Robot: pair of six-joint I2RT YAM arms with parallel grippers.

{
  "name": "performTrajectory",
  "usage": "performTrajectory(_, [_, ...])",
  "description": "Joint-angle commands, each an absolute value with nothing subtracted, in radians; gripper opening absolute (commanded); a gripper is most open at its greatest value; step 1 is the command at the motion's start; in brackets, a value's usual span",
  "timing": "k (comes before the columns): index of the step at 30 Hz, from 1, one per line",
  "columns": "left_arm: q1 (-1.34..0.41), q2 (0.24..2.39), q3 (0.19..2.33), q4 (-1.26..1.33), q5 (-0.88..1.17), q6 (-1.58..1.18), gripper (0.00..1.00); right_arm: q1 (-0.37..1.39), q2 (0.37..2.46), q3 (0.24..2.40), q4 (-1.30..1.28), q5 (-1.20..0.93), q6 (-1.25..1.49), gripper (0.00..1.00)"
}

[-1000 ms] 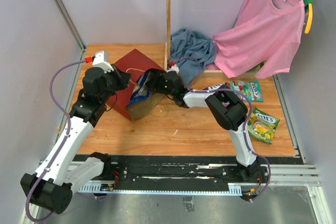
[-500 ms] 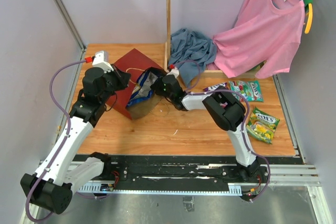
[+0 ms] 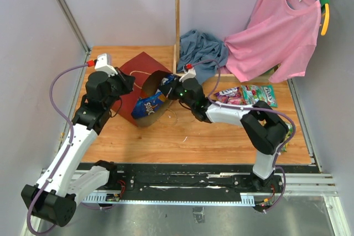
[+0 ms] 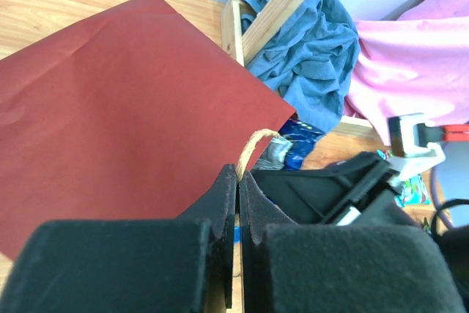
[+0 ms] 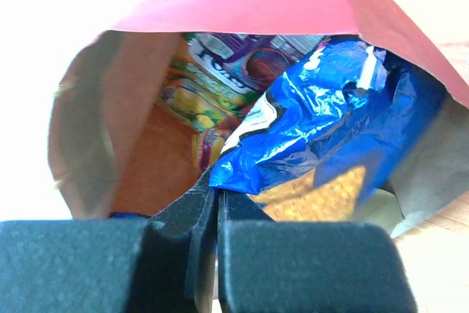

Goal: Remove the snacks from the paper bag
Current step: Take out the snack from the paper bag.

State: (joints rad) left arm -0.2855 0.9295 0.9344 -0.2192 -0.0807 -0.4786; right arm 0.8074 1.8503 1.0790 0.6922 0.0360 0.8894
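The dark-red paper bag (image 3: 141,67) lies on its side, its mouth facing right. My left gripper (image 3: 126,84) is shut on its cord handle (image 4: 253,144) at the mouth's rim, the jaws (image 4: 238,177) pressed together. My right gripper (image 3: 166,85) sits at the mouth, shut (image 5: 218,192) on an edge of the blue Doritos chip bag (image 5: 330,130), which pokes out of the opening (image 3: 145,105). Deeper inside lie a purple packet (image 5: 249,56) and a yellow-green packet (image 5: 194,97). Other snacks rest on the table: red-purple packets (image 3: 228,95), a green one (image 3: 260,93).
A blue cloth (image 3: 202,51) is heaped at the back by a wooden post (image 3: 177,20). A pink shirt (image 3: 276,31) hangs at the back right. A yellow-green packet (image 3: 286,134) lies half behind my right forearm. Grey walls close in both sides.
My right gripper has shut on the chip bag's edge and drawn back to the right; the blue bag now shows further out of the mouth. The left arm holds still.
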Motion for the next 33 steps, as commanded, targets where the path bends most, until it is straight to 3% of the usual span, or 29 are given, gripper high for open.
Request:
performTrajectory(1, [-0.271,0.907,0.927,-0.193,-0.111,-0.468,0.00,0.817,1.751,1.061,0.750,-0.008,0.897,0.01])
performTrajectory(21, [-0.271,0.901,0.930,-0.197,-0.138,-0.459,0.01,0.761,1.234,0.873,0.446,0.005,0.630,0.01])
performTrajectory(33, [-0.272,0.892,0.927,-0.193,-0.125,-0.455,0.01,0.671,1.014,0.992,-0.049,0.021,0.328,0.02])
